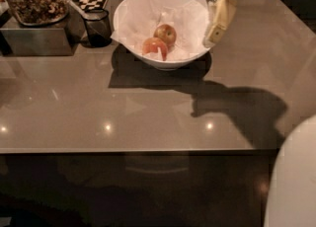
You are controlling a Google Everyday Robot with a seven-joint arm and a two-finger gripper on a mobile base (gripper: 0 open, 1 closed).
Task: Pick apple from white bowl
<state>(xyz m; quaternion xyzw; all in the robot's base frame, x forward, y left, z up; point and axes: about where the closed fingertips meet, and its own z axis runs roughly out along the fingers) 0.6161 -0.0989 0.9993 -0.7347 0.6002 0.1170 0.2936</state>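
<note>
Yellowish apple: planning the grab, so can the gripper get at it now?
Likely yes: the gripper hangs by the right rim of the white bowl, the yellowish apple lies uncovered, and the redder apple sits in front of it.

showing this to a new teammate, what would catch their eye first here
The white bowl at the far middle of the table stands out, paper-lined, with the apple and a redder apple lying inside. The robot's hand hangs at the bowl's right rim, above a big dark shadow.
</note>
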